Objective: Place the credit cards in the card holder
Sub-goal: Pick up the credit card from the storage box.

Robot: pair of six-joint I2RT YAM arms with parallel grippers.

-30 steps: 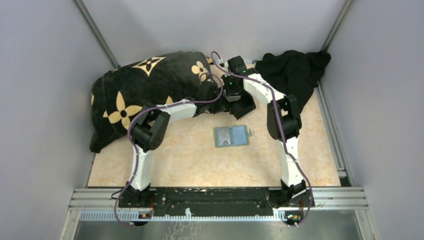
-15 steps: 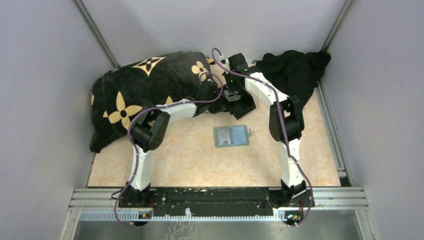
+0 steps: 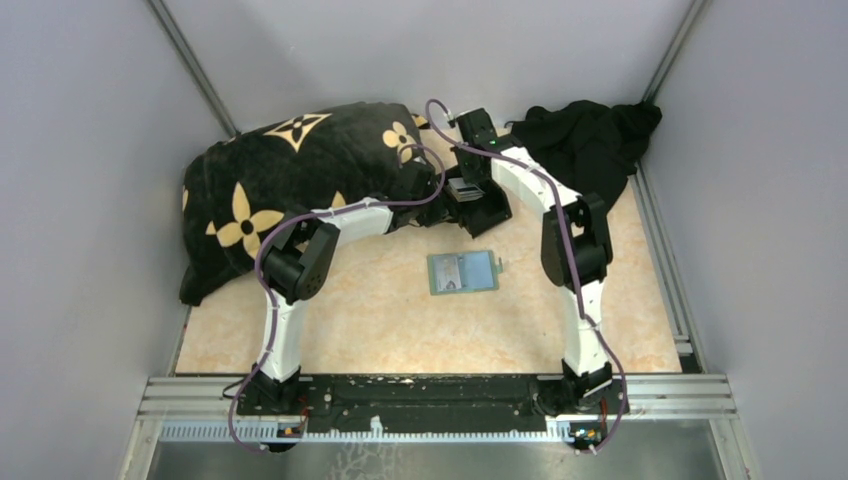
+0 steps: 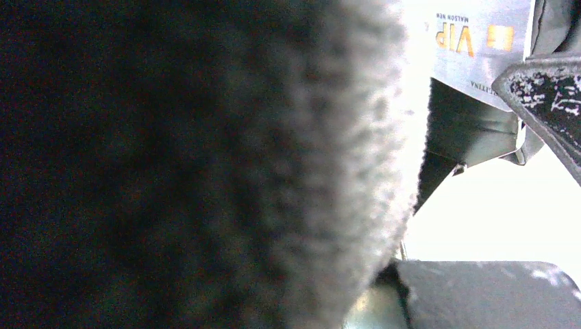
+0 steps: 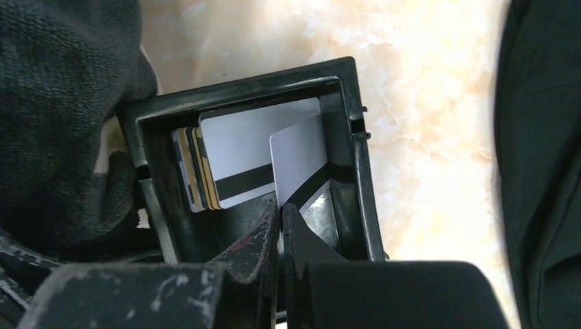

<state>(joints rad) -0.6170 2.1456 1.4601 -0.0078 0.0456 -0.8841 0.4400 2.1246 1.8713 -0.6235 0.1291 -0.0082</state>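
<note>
The sage card holder (image 3: 463, 271) lies flat mid-table with a pale card face showing on it. Several credit cards (image 5: 240, 161) stand in a black open-topped box (image 5: 356, 137), which also shows in the top view (image 3: 487, 213). My right gripper (image 5: 281, 205) is shut on the lower edge of a white card (image 5: 298, 157) inside the box; from above it (image 3: 464, 190) hangs over the box. My left gripper (image 3: 428, 200) sits against the box's left side beside the pillow. Its view is mostly blocked by dark fuzzy fabric, with a silvery VIP card (image 4: 473, 38) at top right.
A large black pillow with gold flowers (image 3: 290, 180) fills the back left and touches the left arm. A black cloth (image 3: 585, 140) lies bunched at the back right. Grey walls close in the table on three sides.
The right wrist has drawn back and up a little over the box with the white card pinched. The left arm and the card holder have not moved.
</note>
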